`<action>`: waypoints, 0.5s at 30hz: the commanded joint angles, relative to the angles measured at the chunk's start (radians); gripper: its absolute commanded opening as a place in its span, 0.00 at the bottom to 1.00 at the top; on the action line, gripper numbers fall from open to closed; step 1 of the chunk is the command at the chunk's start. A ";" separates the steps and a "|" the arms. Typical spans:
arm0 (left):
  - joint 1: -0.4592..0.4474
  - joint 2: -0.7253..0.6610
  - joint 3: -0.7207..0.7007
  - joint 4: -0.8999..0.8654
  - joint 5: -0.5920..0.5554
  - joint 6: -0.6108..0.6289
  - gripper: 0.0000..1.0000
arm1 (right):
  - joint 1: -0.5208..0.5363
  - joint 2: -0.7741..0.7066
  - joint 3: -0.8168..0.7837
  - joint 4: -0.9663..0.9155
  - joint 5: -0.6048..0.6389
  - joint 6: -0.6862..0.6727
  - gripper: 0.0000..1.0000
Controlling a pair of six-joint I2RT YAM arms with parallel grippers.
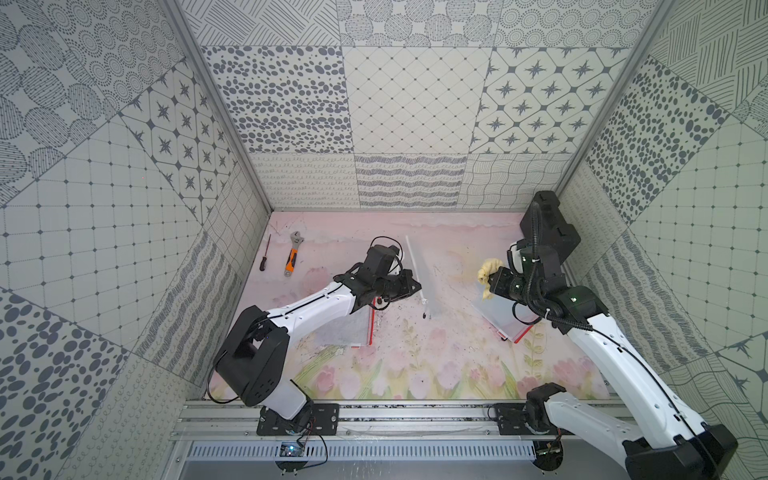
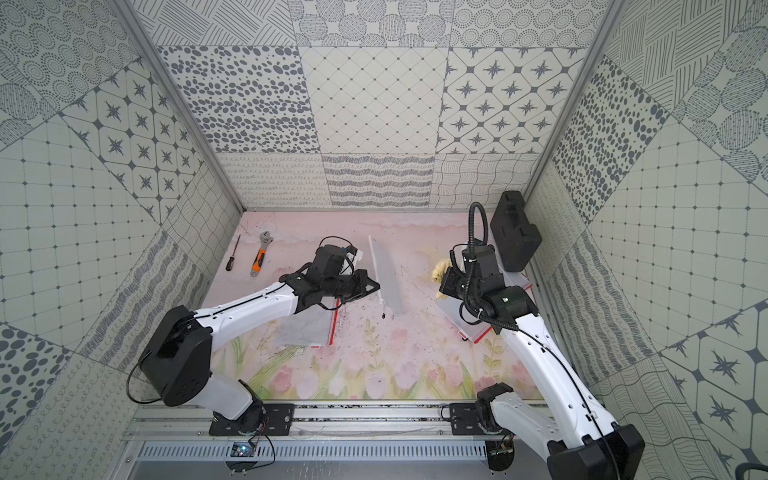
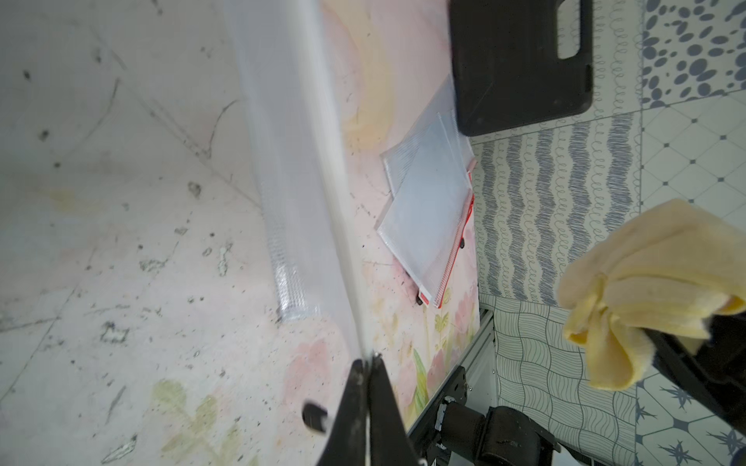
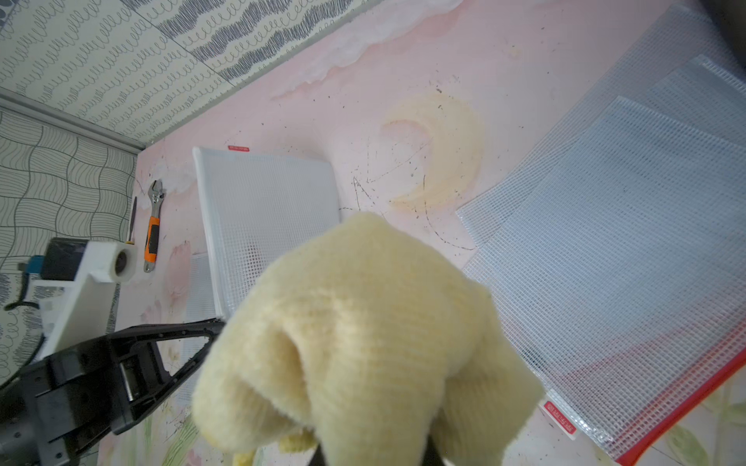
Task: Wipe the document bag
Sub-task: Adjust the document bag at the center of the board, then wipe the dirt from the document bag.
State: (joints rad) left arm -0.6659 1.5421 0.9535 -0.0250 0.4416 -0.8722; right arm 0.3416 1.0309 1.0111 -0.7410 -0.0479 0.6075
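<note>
Cloth (image 4: 363, 322) hides R claw (image 1: 491, 280) tips; doc bag (image 1: 422, 276) edge-on.

I'm seeing open mat (image 1: 453, 299) right of the upright document bag (image 1: 420, 276); black case (image 1: 548, 228) is blocking farther right, wrench (image 1: 292, 255) is lying left.

At least four document bags (image 1: 494, 316), one cloth (image 1: 487, 270), one wrench (image 1: 292, 253), one screwdriver (image 1: 265, 253), one case (image 1: 548, 228)

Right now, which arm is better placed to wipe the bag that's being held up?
Right. The right gripper grips the yellow cloth near the document bag; the left gripper is shut on that bag's edge, propping it up.
</note>
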 commanded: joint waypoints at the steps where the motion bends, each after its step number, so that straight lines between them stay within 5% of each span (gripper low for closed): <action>1: 0.034 -0.014 -0.180 0.182 0.098 -0.091 0.00 | 0.007 0.063 0.001 0.028 -0.047 -0.029 0.00; 8: 0.043 -0.092 -0.208 -0.100 -0.047 0.064 0.03 | 0.076 0.262 0.030 0.034 -0.079 -0.073 0.00; 15: 0.054 -0.106 -0.217 -0.203 -0.094 0.139 0.73 | 0.135 0.483 0.055 0.092 -0.133 -0.088 0.00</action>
State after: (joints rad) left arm -0.6258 1.4490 0.7498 -0.1200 0.4118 -0.8276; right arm 0.4561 1.4654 1.0348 -0.7082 -0.1448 0.5453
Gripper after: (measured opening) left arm 0.676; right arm 0.128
